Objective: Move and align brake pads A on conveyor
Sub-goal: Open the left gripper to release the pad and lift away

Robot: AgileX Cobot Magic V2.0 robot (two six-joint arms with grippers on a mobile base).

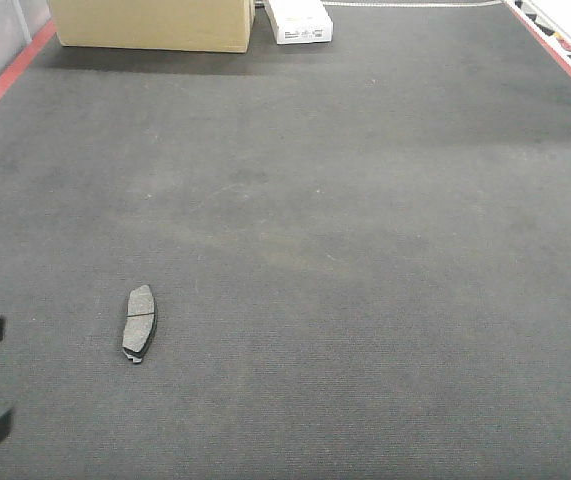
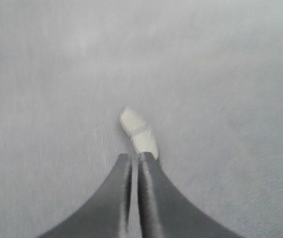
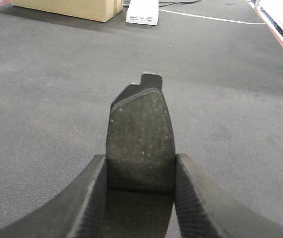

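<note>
The right gripper is clamped on the held pad, its two fingers pressed against the pad's long sides. The pad sticks out forward past the tips, its dark face up and a backing-plate tab at the far end, above the belt. The left gripper has its fingers nearly together, only a thin slit between them and nothing in it. In its blurred, washed-out wrist view the loose pad lies on the belt just past the tips. The front view shows this loose pad flat at the belt's near left, groove up and clear of the gripper. At the far end stand a cardboard box and a white box.
</note>
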